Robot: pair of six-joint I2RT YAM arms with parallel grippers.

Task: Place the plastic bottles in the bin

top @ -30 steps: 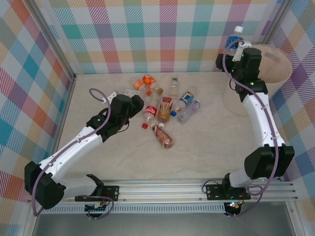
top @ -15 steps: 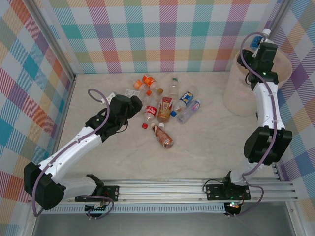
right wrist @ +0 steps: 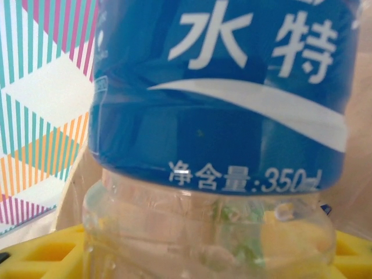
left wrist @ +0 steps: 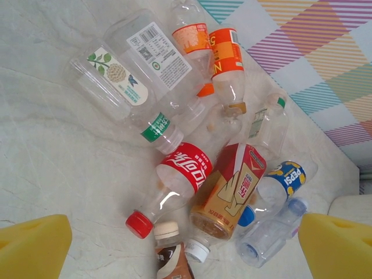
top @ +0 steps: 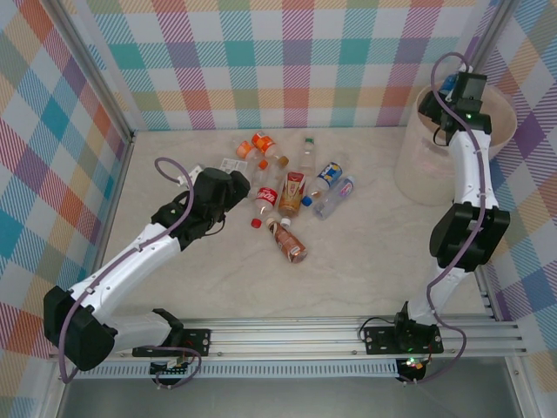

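The right arm is stretched up over the bin, which stands at the far right corner of the counter. The right hand is closed around a clear bottle with a blue label. In the right wrist view, its yellow fingers are pressed against the lower, clear part of the bottle. In the top view this bottle is seen over the far left part of the bin's rim.

The remaining plastic bottles, about 10 of them, lie on their sides in a loose cluster toward the middle of the counter's far edge. 2 orange-labelled bottles are nearest that edge. A Coca-Cola bottle with a red cap lies touching a bottle with a red and gold label. A Pepsi bottle lies just beside that one, on the bin's side. A brown-labelled bottle with a cream cap lies nearest the arms' bases.

The left hand is held at the left side of the cluster. Its yellow fingers are spread wide, and nothing is gripped between them.
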